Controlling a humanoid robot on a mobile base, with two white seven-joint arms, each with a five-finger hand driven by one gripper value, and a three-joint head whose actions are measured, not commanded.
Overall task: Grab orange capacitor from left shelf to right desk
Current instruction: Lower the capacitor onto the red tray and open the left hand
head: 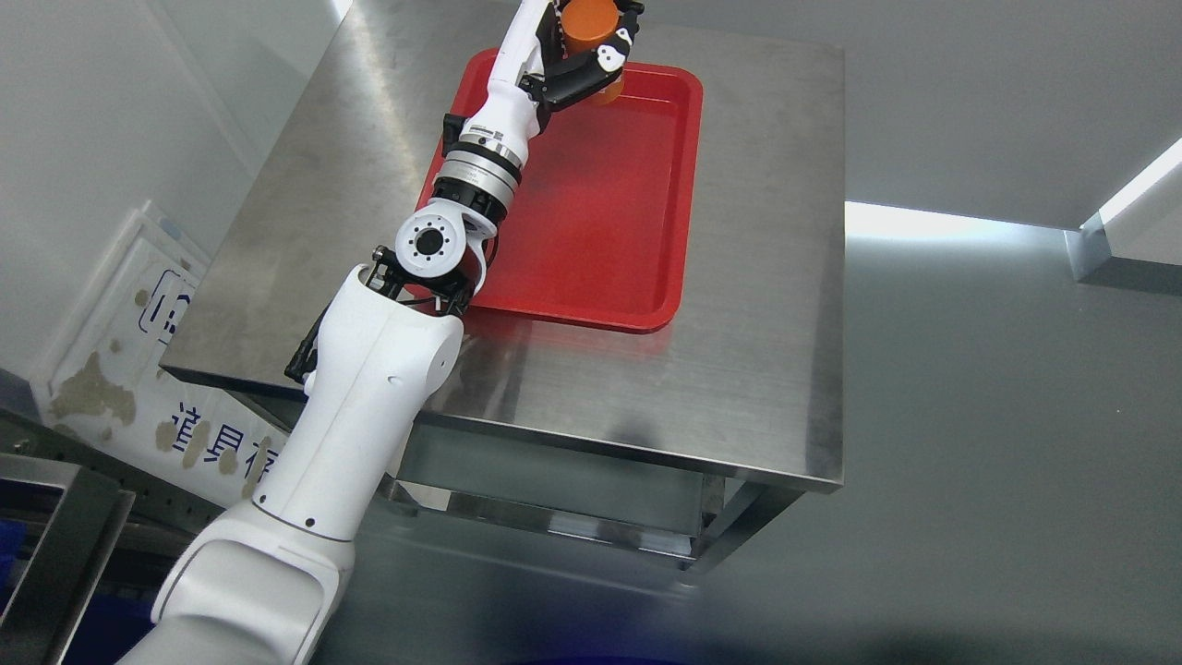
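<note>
Your left hand [591, 51] is clamped around the orange capacitor [591, 23], dark fingers [605, 60] wrapped across its side so the cylinder stays upright and cannot roll. The hand sits at the far end of a fully stretched arm, and the capacitor hangs over the far edge of the red tray [591, 222] just beneath the hand. Whether its base touches the tray floor, you cannot tell from here. The tray lies on the steel desk [776, 305], nearer you than the hand. Judging by this, the carry is nearly done, with the release not yet made. Your right arm is out of sight.
</note>
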